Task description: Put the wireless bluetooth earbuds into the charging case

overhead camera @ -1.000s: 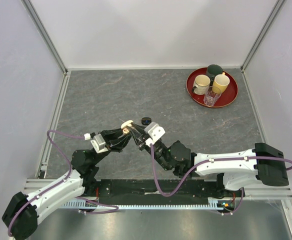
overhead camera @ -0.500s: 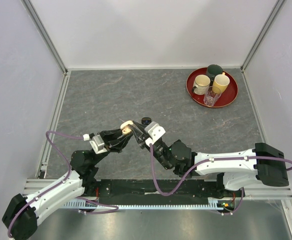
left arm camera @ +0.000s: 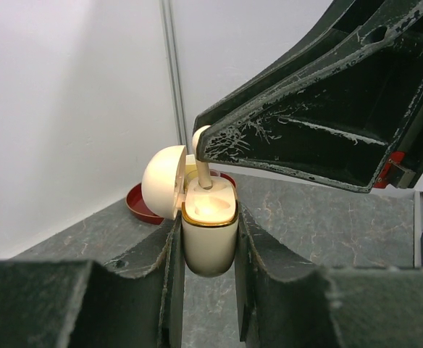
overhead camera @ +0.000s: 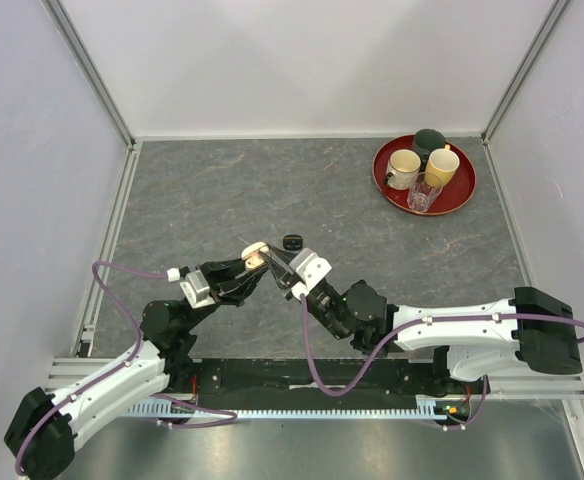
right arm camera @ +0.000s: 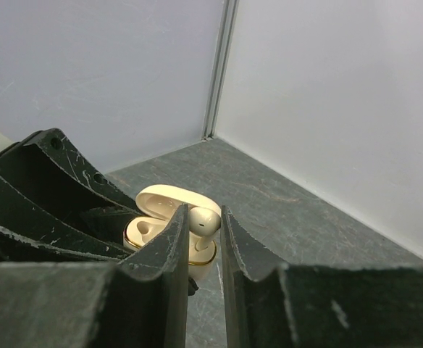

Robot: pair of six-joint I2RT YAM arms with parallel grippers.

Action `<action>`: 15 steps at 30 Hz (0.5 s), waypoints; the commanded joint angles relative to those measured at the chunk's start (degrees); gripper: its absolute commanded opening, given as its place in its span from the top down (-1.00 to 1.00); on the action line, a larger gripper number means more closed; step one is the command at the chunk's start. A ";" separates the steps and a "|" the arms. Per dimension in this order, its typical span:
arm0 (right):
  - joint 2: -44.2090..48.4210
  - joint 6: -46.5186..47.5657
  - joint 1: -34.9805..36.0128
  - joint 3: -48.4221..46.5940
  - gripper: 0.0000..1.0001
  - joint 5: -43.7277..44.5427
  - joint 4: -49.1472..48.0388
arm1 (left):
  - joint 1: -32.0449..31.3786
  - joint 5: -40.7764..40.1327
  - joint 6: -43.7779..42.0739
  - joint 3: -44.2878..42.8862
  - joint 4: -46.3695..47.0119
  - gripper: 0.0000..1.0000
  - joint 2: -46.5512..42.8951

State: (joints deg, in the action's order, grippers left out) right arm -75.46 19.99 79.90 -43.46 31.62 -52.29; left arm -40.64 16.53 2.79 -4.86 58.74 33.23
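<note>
Two arms meet mid-table as a cream earbud (left arm camera: 203, 172) goes to its case (left arm camera: 210, 250).

The left gripper (left arm camera: 208, 221) is clenched on the open case, lid swung back, holding it above the table (overhead camera: 202, 190). The right gripper (right arm camera: 203, 217) pinches the earbud, stem down at one socket, perhaps just inside; the wrist views do not settle how deep. The insertion step looks under way. The next move calls for a straight, gentle push along the socket, then a release. A small dark item (overhead camera: 292, 241), possibly a black bud, lies on the table just beyond the grippers. The tray (overhead camera: 380, 172) of cups sits well apart.
</note>
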 commanded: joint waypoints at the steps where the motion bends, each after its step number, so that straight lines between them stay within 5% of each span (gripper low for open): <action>1: 2.16 0.93 -0.09 0.92 1.00 -2.26 2.72 | -0.23 -2.20 0.81 -1.90 3.48 0.95 -0.01; 15: 1.72 2.33 -0.09 0.57 0.95 -4.89 7.73 | -0.14 -2.56 1.96 -2.26 4.36 0.95 0.43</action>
State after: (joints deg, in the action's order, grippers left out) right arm -74.39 21.67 79.57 -43.20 29.80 -48.45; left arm -40.64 16.12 3.53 -4.86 58.81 33.87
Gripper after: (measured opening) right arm 0.254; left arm 0.331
